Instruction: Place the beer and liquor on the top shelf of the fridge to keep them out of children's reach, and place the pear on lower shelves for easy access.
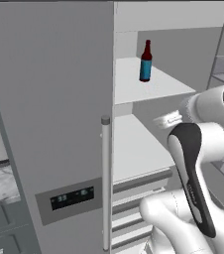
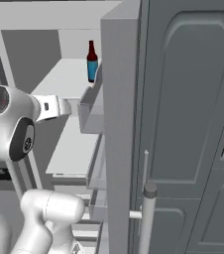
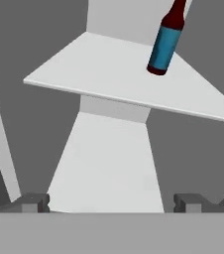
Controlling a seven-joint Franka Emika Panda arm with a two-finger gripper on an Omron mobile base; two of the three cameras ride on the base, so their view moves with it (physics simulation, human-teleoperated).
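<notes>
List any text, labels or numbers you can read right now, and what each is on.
Nothing is legible.
Fridge door display panel: pale bluish marks, too blurred to read.
Beer blue label: plain band, no lettering visible.
Robot arm dark cover: faint small marks, too small to read.

Beer bottle [image 1: 145, 62] at my 1 o'clock: dark red-brown glass look, slight sheen, with a flat matt blue label. The shelf [image 3: 114, 74] it stands on is smooth matt white, plastic-looking, no texture. Fridge [image 1: 49, 99] door skin: uniform matt grey, like painted metal, no reflections. Its bar handle [image 1: 105, 183] at 9 o'clock reads as brushed light-grey metal. Display panel [image 1: 72, 197] is dark and a touch glossy. Door bin [image 2: 91, 106] at 3 o'clock: grey, faintly translucent plastic. My fingers [image 3: 32, 202] are dull dark-grey, matt, hard-plastic look.
</notes>
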